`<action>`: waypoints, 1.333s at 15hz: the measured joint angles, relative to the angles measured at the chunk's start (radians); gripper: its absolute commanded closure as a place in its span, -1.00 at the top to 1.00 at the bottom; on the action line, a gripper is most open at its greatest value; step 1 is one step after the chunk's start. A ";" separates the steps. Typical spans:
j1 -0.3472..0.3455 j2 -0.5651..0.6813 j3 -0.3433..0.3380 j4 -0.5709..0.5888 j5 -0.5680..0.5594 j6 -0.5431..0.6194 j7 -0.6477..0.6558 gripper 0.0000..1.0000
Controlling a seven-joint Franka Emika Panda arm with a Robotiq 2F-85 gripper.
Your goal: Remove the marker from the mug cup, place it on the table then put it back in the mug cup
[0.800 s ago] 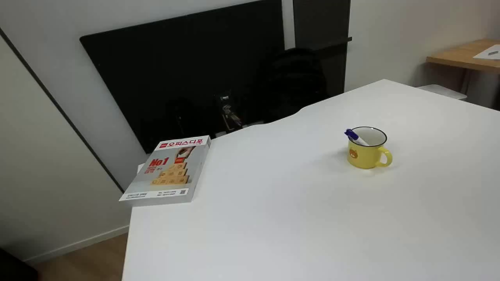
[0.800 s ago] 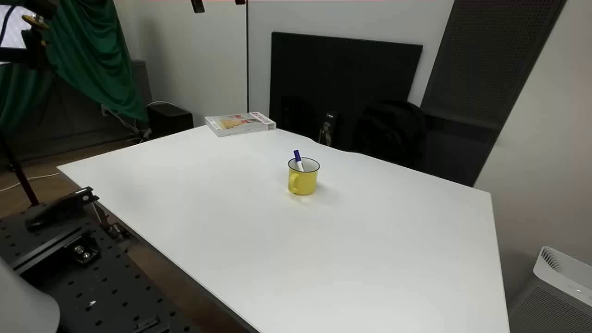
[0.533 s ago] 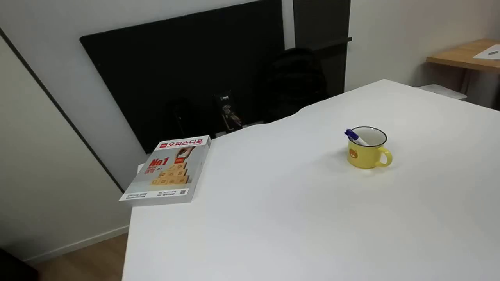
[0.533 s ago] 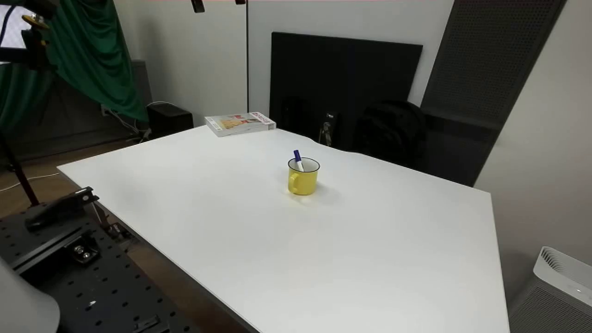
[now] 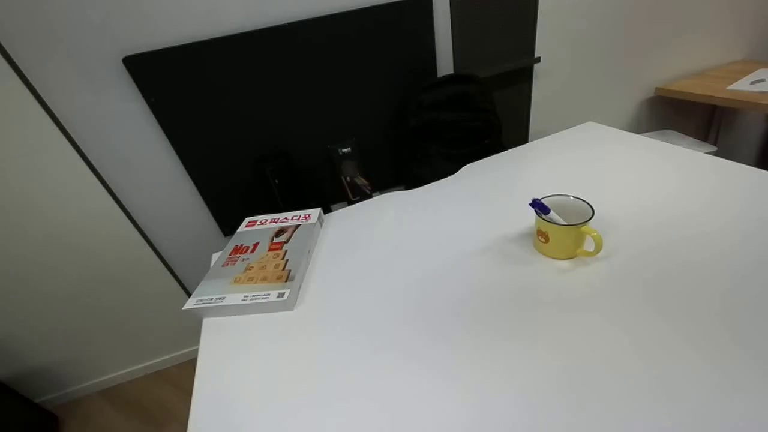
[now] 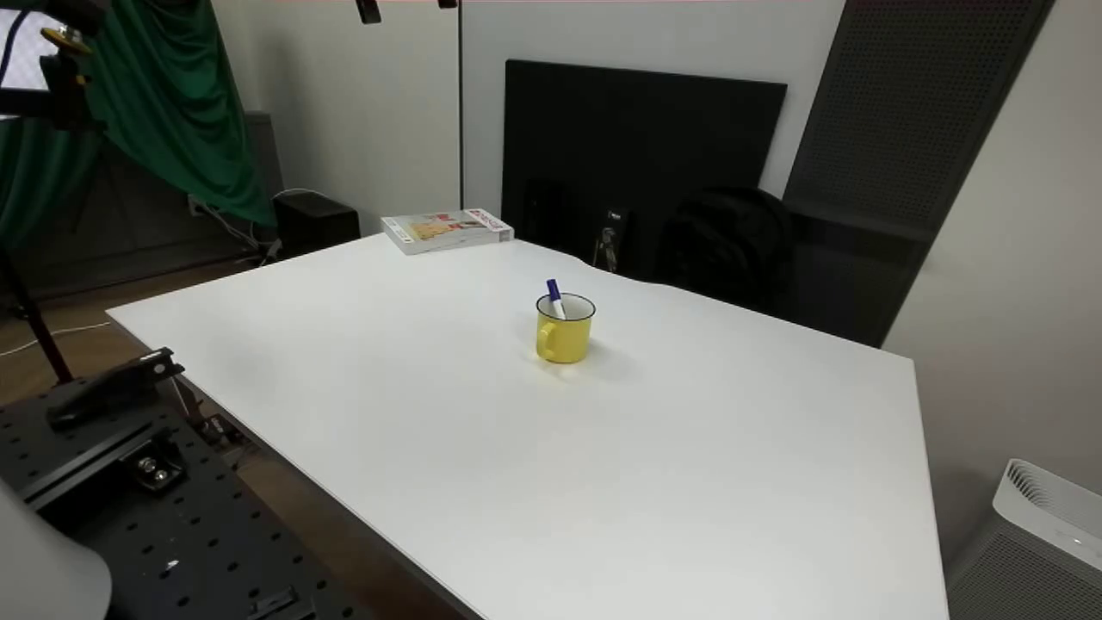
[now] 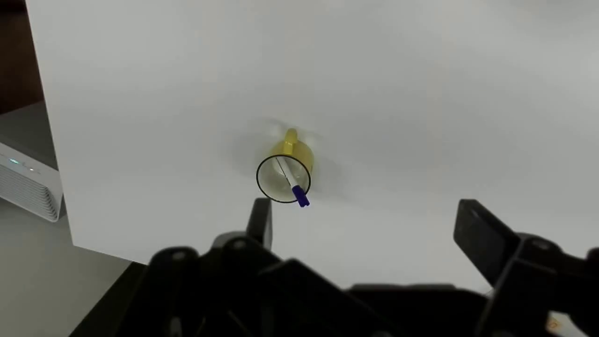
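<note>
The yellow mug cup (image 5: 559, 243) stands upright on the white table (image 5: 420, 336); it also shows in an exterior view (image 6: 568, 344). The marker (image 5: 541, 208) leans inside the mug with its blue cap above the dark rim. In the wrist view the mug (image 7: 305, 153) lies above the left finger, and the marker (image 7: 299, 194) points its cap toward the gripper. My gripper (image 7: 365, 210) is open and empty, its two fingers wide apart. Its fingertips (image 6: 368, 10) show at the top edge of an exterior view, high above the table. The marker's lower end is hidden by the mug in both exterior views.
A thick book (image 5: 258, 261) lies at a table corner. A black panel (image 6: 637, 155) stands behind the table. A white appliance (image 6: 1050, 525) stands beside it on the floor. A dark perforated mounting plate (image 6: 198, 525) is near the front edge.
</note>
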 measured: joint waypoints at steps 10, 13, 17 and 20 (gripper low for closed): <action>0.010 0.019 -0.052 -0.020 0.007 0.000 -0.060 1.00; 0.016 0.044 -0.116 -0.034 0.025 -0.001 -0.148 1.00; 0.002 0.092 -0.203 -0.031 0.022 0.000 -0.248 1.00; -0.023 0.160 -0.260 0.000 0.020 -0.003 -0.336 1.00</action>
